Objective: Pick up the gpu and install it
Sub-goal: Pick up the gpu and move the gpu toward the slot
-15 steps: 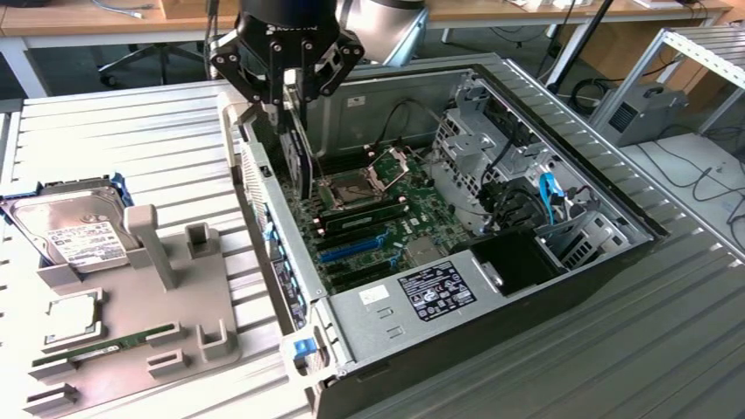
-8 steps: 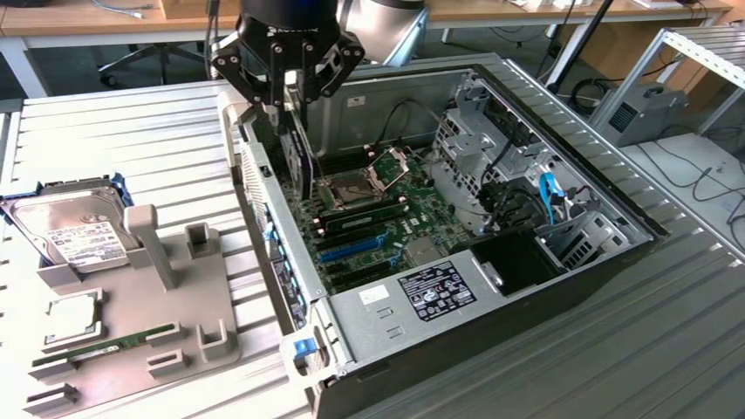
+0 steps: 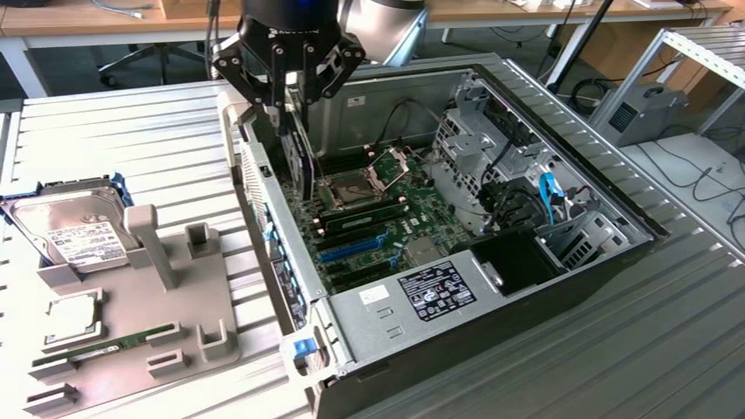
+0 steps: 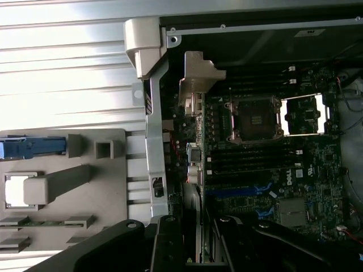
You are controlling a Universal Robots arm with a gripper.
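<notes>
Installation is the step in hand: your hand [image 3: 291, 103] is clenched on the thin black gpu card [image 3: 298, 161], edge-down over the green motherboard [image 3: 402, 205] inside the open black case [image 3: 582, 262]. Seating it likely calls for aligning it with the blue slot [image 3: 349, 249].

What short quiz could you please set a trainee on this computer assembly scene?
1. True or false: the gripper holds the graphics card on edge over the open computer case.
2. Where does the hard drive lie? A: inside the case. B: outside the case, on the exterior view's left. C: in the gripper.
3. What colour is the narrow memory stick on the grey holder?

Key: 1 true; 2 B; 3 green.
</notes>
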